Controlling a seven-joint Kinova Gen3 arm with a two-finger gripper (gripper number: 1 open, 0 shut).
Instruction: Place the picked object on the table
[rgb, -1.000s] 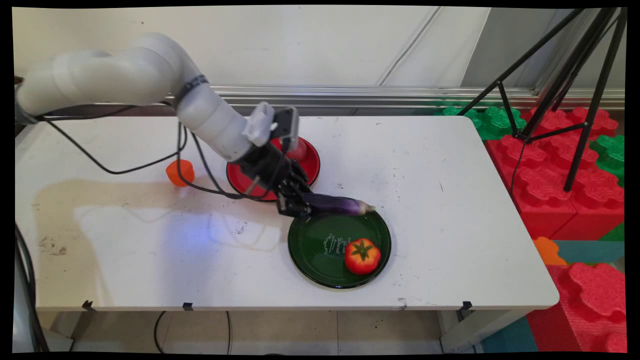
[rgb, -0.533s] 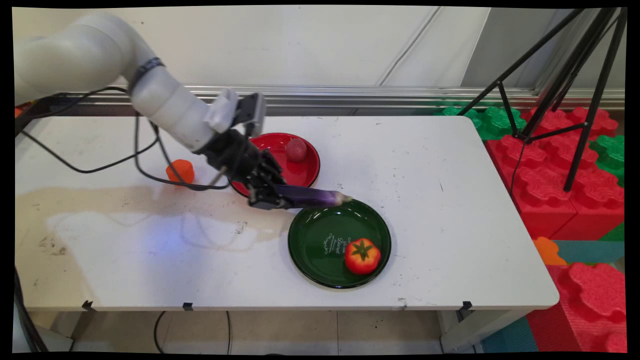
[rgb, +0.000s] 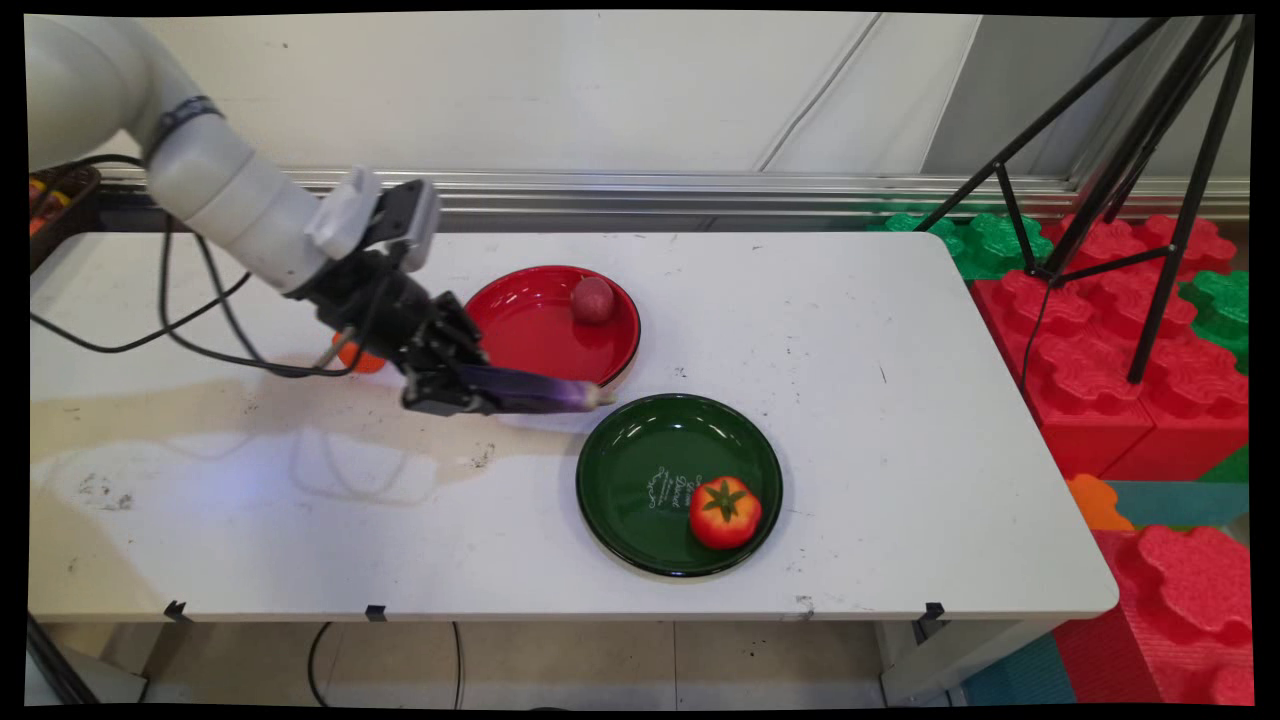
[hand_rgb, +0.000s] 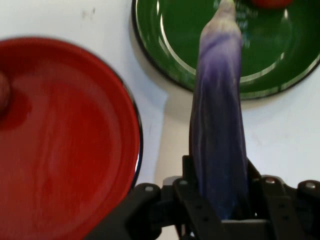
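Hand view: I'm seeing the black two-finger tool (hand_rgb: 220, 210) pinching a long purple eggplant (hand_rgb: 219, 125) above the white bench (rgb: 900, 400), between shiny red plate (rgb: 530, 325) and green plate (rgb: 640, 480).

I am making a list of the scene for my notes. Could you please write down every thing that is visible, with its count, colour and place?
eggplant: 1, purple, held level in the gripper above the table, tip toward the green plate
green plate: 1, dark green, near middle of the table
tomato: 1, red with green stalk, on the green plate's right part
red plate: 1, red, behind the green plate
small red ball-like fruit: 1, dull red, at the red plate's far rim
orange object: 1, orange, on the table, partly hidden behind the gripper
table: 1, white
tripod: 1, black, right of the table
foam blocks: several, red and green, floor at right
gripper: 1, black, shut on the eggplant
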